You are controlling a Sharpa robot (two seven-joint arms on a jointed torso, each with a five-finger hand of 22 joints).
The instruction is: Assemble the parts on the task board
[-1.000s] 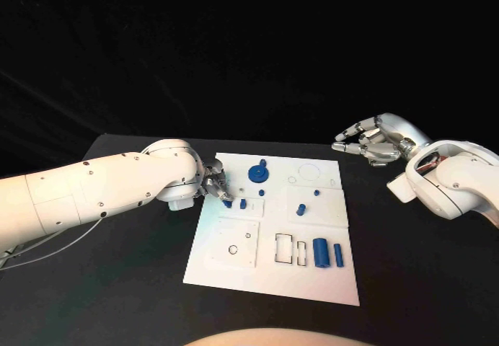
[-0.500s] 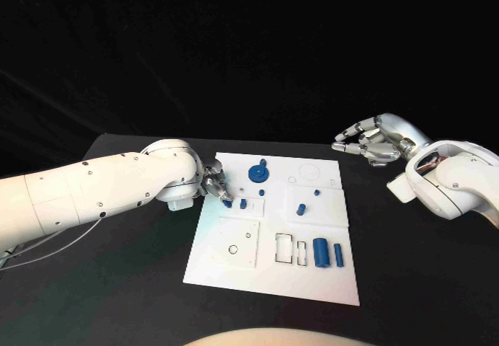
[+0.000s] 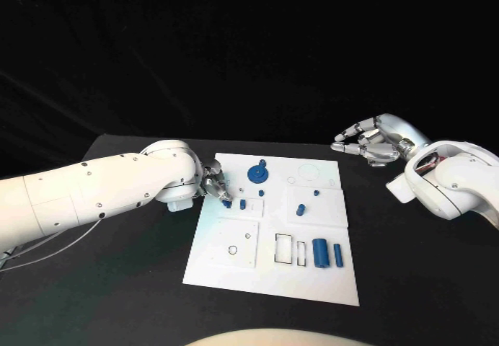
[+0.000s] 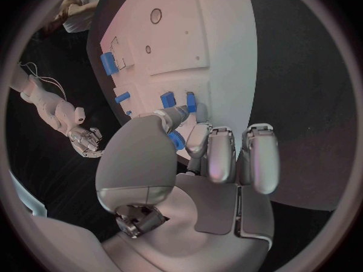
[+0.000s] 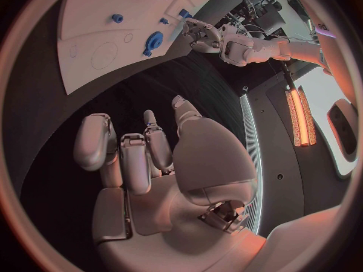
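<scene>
Parts on the task board point(image 3: 272, 274) are partly hidden: the left hand point(image 3: 213, 182) is mostly covered by its own white arm point(image 3: 104, 191) in the head view, so whether its fingertips touch anything cannot be told there; in the left wrist view the left hand's fingers point(image 4: 219, 154) are curled down over the board's edge, with a small blue piece point(image 4: 176, 141) just past the thumb tip, and whether that piece is pinched or only lies beneath the thumb cannot be made out; two more short blue pieces point(image 4: 178, 100) stand close beyond the fingertips.

On the black worktop point(image 3: 125, 288) the white board lies in the middle; a blue gear point(image 3: 257, 173) sits near its far edge, a small blue peg point(image 3: 301, 210) stands midway, and two blue cylinders point(image 3: 327, 254) lie side by side near the board's right edge, beside outlined rectangular recesses point(image 3: 290, 249).

The right hand point(image 3: 371, 140) hangs above the worktop off the board's far right corner, well apart from every part, its fingers loosely bent and separated with nothing in them, as the right wrist view confirms.
</scene>
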